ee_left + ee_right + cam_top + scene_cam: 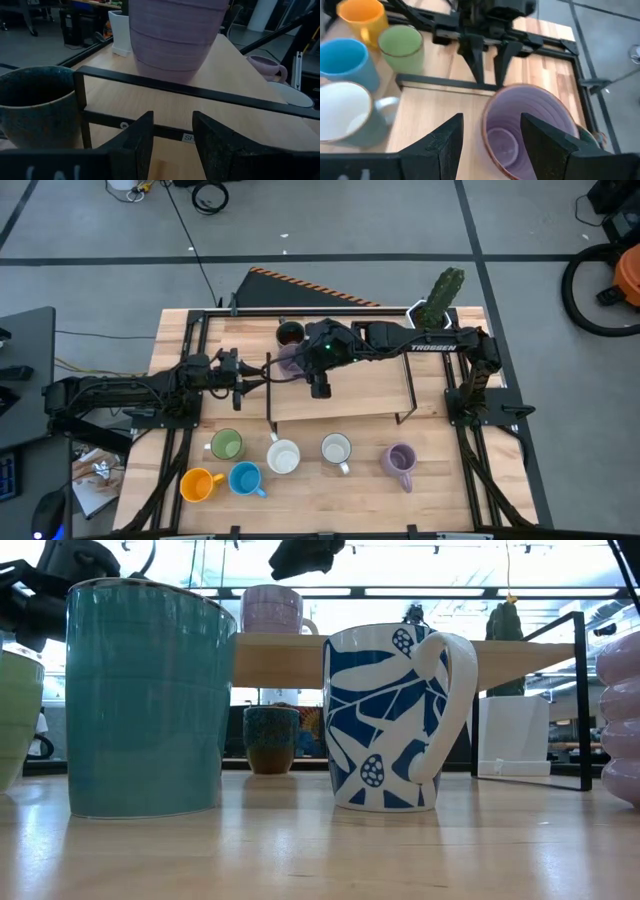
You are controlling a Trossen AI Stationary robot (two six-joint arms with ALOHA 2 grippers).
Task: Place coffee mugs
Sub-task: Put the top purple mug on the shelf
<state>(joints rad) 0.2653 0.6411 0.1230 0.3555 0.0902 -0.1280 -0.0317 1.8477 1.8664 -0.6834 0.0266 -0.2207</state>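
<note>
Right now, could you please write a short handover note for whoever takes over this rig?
Right gripper: open, empty, above the lavender mug standing on the wooden shelf.
Left gripper: open, empty, at the shelf's left edge.
Dark brown mug: on the table behind the shelf.
Left to do: green, orange, blue, two white and a second lavender mug wait in front.

One mug (290, 358) stands on the shelf (350, 395); another mug (289, 335) sits behind it, and six mugs (283, 456) line the table (440, 490) in front.
</note>
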